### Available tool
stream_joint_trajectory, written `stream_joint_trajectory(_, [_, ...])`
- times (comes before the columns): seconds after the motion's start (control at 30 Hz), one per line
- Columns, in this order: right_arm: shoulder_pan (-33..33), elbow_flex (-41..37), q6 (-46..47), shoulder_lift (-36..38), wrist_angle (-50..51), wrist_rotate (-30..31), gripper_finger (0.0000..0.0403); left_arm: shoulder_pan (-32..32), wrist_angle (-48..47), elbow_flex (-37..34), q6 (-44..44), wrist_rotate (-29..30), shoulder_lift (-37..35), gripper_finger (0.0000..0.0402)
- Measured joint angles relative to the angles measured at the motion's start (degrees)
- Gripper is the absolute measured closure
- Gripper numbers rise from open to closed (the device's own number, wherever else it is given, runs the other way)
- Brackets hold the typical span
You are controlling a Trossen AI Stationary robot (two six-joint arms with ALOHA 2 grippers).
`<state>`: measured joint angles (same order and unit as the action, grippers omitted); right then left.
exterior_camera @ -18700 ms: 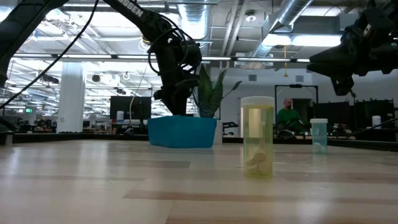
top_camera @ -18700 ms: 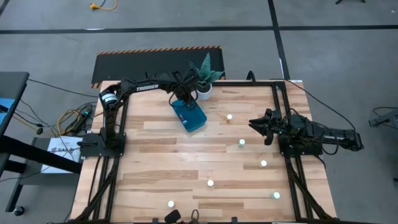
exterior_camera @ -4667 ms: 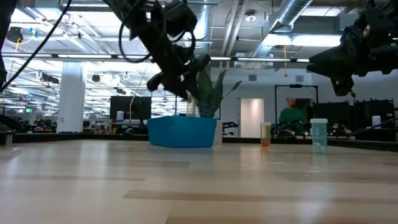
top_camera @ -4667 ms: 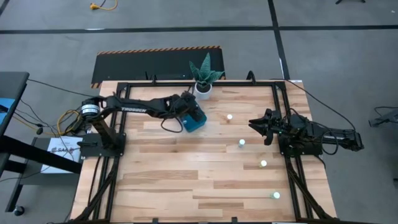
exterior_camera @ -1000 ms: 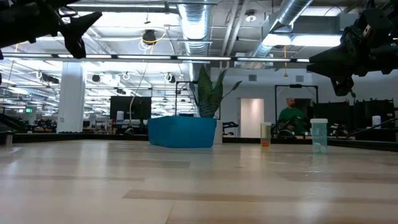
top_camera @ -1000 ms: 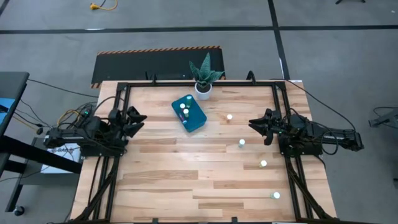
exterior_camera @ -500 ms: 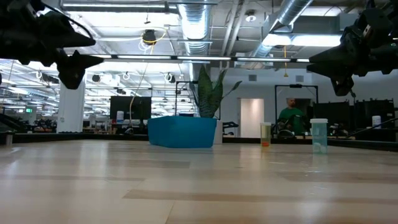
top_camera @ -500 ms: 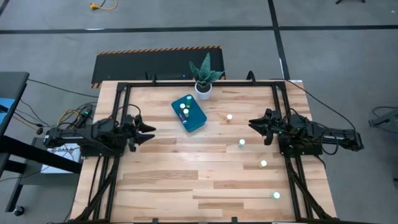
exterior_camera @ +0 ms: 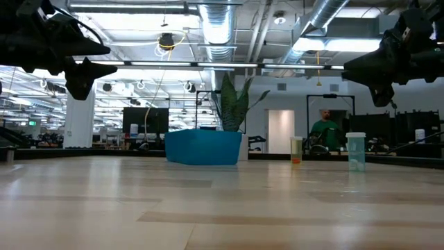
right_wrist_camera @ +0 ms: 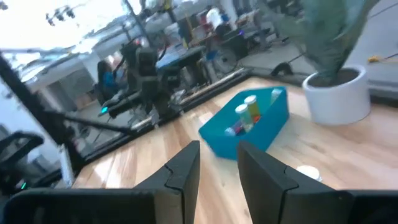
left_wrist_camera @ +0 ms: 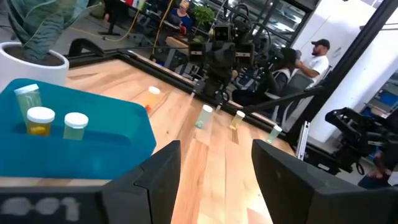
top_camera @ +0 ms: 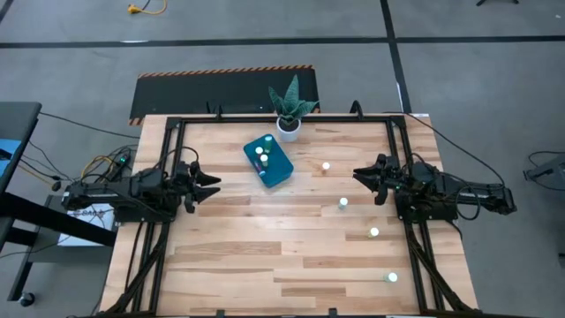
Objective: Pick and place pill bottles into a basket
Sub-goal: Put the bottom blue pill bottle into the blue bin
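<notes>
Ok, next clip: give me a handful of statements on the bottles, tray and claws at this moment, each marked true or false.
1. Four pill bottles stand loose on the table. True.
2. The basket is empty. False: it holds four bottles.
3. The left claw grips a bottle. False: it is open and holds nothing.
4. The right claw is over the table's right side, open. True.
5. The potted plant stands inside the basket. False: it stands beside it.

One blue basket holding four pill bottles, four more pill bottles on the table, and one potted plant.
</notes>
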<state>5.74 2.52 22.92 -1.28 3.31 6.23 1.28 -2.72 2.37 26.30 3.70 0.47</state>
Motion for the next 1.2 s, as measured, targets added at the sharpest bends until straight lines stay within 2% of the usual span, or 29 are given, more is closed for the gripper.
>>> stream_joint_trajectory(0.07, [0.0,0.0,1.7,0.0,-2.4,1.5,0.0303,0.0,0.0,0.0,-0.2,0.0,0.0,0.0216])
stream_joint_trajectory(0.17, [-0.1,0.0,16.2,0.0,-8.3,1.5,0.0303,0.0,-0.1,0.0,-0.7,0.0,0.0,0.0216])
stream_joint_trajectory(0.23, [-0.1,0.0,22.5,0.0,-12.2,2.0,0.0303,0.0,-0.1,0.0,-0.7,0.0,0.0,0.0216])
stream_joint_trajectory(0.43, [0.5,0.2,21.3,0.0,-19.6,1.2,0.0303,0.0,-0.1,0.0,0.0,0.0,0.0,0.0216])
stream_joint_trajectory(0.5, [0.5,1.1,19.9,0.0,-19.3,-3.0,0.0303,0.0,-0.2,0.0,-0.3,0.0,0.0,0.0216])
stream_joint_trajectory(0.57, [0.3,3.8,16.8,-0.5,-18.0,-10.2,0.0303,0.0,-0.2,0.0,-0.9,-0.1,0.0,0.0216])
stream_joint_trajectory(0.63, [0.2,8.3,15.5,-2.2,-12.0,-15.9,0.0303,0.0,-0.2,0.0,-1.0,-0.1,0.0,0.0216])
stream_joint_trajectory(0.73, [-0.7,18.4,11.7,-7.5,6.5,-22.6,0.0304,0.0,-0.2,0.0,-0.5,-0.1,0.0,0.0216])
stream_joint_trajectory(0.87, [-4.3,34.5,4.5,-20.8,32.4,-28.9,0.0304,0.0,-0.2,0.0,-0.7,-0.1,0.0,0.0216])
stream_joint_trajectory(1.03, [-12.9,51.3,-0.4,-37.2,55.7,-29.4,0.0304,0.0,-0.2,0.0,-0.9,-0.1,0.0,0.0216])
stream_joint_trajectory(1.13, [-19.5,56.7,0.9,-44.3,62.8,-27.6,0.0304,0.0,-0.2,0.0,-0.6,-0.1,0.0,0.0216])
stream_joint_trajectory(1.2, [-24.7,58.2,4.5,-48.1,64.1,-27.1,0.0304,0.0,-0.2,0.0,-0.7,-0.1,0.0,0.0216])
